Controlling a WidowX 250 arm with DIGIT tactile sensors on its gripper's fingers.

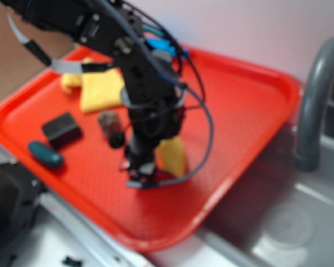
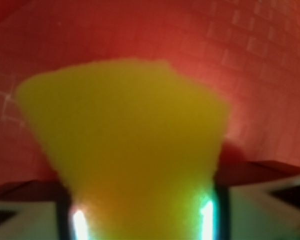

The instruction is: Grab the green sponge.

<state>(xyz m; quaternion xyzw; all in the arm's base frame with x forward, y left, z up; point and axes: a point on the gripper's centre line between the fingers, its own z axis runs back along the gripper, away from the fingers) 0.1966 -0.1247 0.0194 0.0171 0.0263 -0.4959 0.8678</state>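
The green sponge (image 1: 174,156) is a yellow foam wedge on the red tray (image 1: 250,105), right beside my gripper (image 1: 141,177), which points down at the tray's middle. In the wrist view the sponge (image 2: 125,135) fills most of the frame. It narrows where it passes between my gripper's (image 2: 142,222) two dark fingers (image 2: 65,212), which press on both its sides. The gripper is shut on the sponge. The sponge's dark scouring layer does not show.
A folded yellow cloth (image 1: 100,89) lies at the tray's back left. A black block (image 1: 61,129), a dark teal oval piece (image 1: 44,154) and a small grey-brown object (image 1: 108,122) lie left of the gripper. A grey faucet (image 1: 316,100) and sink basin (image 1: 289,222) are at right.
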